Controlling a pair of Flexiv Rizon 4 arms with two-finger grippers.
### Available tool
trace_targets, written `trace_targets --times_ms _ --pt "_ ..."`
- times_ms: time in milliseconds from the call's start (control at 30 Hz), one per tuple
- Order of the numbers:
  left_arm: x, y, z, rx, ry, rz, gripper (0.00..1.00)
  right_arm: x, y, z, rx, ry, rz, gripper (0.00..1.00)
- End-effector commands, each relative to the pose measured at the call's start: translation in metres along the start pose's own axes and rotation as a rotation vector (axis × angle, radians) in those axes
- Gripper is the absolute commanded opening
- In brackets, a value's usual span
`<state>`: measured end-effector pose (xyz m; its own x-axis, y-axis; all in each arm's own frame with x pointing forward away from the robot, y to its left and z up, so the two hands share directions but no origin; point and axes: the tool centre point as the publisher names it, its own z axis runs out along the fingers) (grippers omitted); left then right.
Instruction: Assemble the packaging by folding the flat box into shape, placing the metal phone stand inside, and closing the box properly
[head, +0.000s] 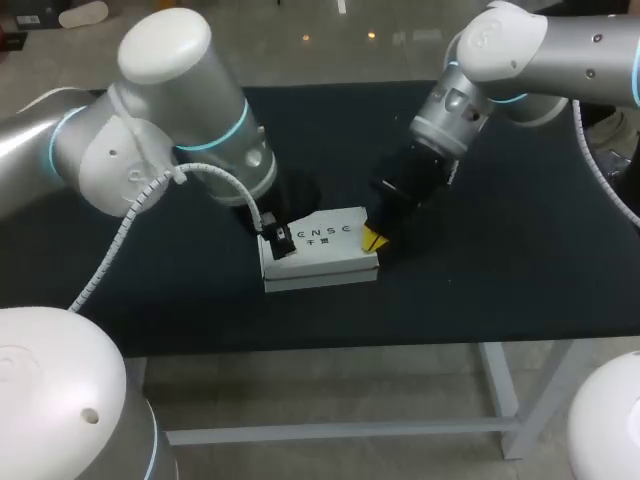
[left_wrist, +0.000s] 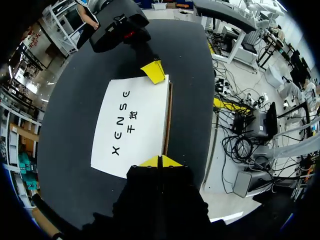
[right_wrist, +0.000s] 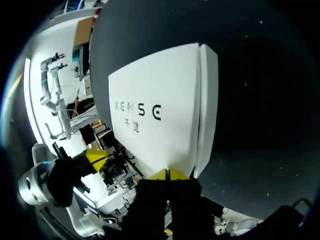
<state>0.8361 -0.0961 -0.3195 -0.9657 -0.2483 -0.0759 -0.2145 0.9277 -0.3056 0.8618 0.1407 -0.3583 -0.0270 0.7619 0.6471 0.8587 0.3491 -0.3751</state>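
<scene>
Head view: fixed above and behind the robot, looking steeply down on the black table (head: 520, 260) from well back; takes in the white box (head: 320, 250) at centre, left arm (head: 170, 140) entering from 9 o'clock, right arm (head: 470, 90) from 2 o'clock. Left wrist view: looks along the left gripper (left_wrist: 160, 161) from close above, lengthwise over the box. Right wrist view: rides equally close behind the right gripper (right_wrist: 169, 174), facing the opposite way. Shares the box with both others; catches the opposing gripper beyond its far end
</scene>
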Motion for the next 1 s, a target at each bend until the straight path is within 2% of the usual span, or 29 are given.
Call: trace_targets --times_ms 33,367,567,1000 --pt "-0.010 0.014 0.011 0.089 0.050 -0.022 0.00 0.000 0.004 0.004 0.009 0.001 -0.002 0.00" --pt "-0.008 0.019 0.034 0.145 0.096 -0.041 0.00 -0.001 0.004 0.006 0.012 -0.004 -0.001 0.00" --pt "-0.007 0.019 0.041 0.121 0.096 -0.044 0.00 -0.001 0.005 0.007 0.014 -0.003 -0.001 0.00" --pt "-0.010 0.021 0.045 0.128 0.098 -0.051 0.00 -0.003 0.007 0.007 0.019 -0.009 -0.001 0.00"
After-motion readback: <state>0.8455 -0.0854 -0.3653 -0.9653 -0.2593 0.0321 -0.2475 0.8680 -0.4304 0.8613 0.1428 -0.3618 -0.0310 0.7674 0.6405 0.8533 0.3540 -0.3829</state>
